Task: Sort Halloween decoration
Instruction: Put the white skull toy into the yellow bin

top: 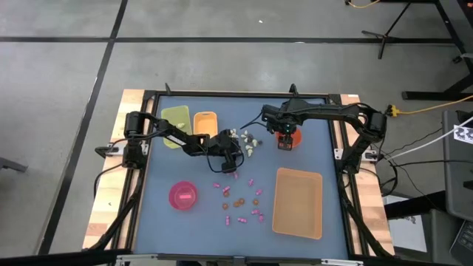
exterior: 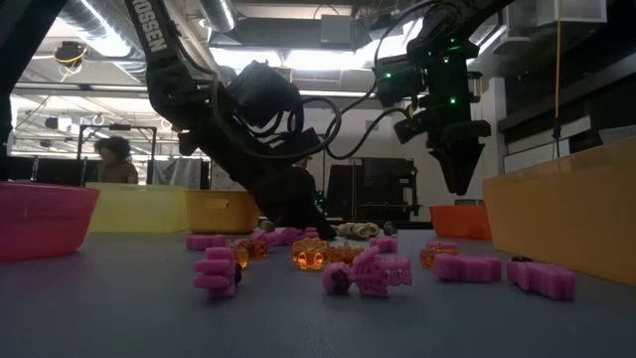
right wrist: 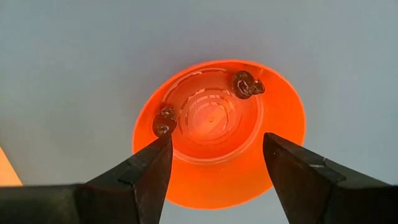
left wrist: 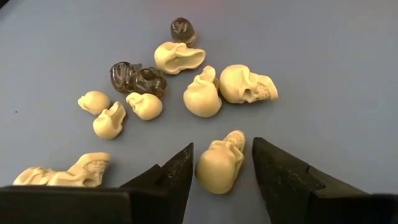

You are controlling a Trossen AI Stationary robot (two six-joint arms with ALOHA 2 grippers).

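A cluster of cream-white skull trinkets [left wrist: 202, 93] with a few dark grey ones [left wrist: 138, 78] lies on the blue table, also seen in the high view [top: 249, 140]. My left gripper [left wrist: 221, 149] is low over the table at the cluster's near side [top: 233, 154]. It is open, with one finger on either side of a single cream skull [left wrist: 221, 165] that lies on the table. My right gripper [right wrist: 217, 140] is open and empty above the red-orange bowl [right wrist: 217, 130], which holds two dark grey trinkets [right wrist: 247, 84]. The bowl also shows in the high view [top: 287, 139].
A green tray [top: 176, 117] and an orange tray [top: 205, 122] stand at the far left, and a tan tray [top: 298, 202] stands near right. A pink bowl [top: 183, 196] stands near left. Magenta-pink and orange-brown trinkets [top: 240, 199] are scattered between bowl and tan tray.
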